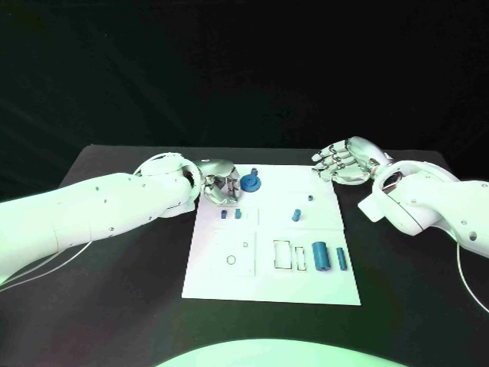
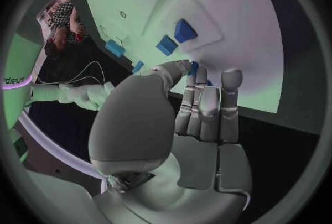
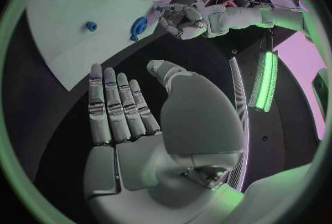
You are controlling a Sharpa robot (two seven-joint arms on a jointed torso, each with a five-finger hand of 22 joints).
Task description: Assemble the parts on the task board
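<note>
Round blue part (image 1: pixel 250 182) stands at the task board (image 1: pixel 311 287)'s far left edge; your left hand (image 1: pixel 219 186) is beside it, fingertips at a separate small blue part, though whether it grips is unclear. Keep it upright, press straight down. Right hand (image 1: pixel 344 162) hovers spread, holding nothing, off the far right corner. Count: roughly seven blue parts, two of them cylinders (image 1: pixel 321 255) lying near right.
</note>
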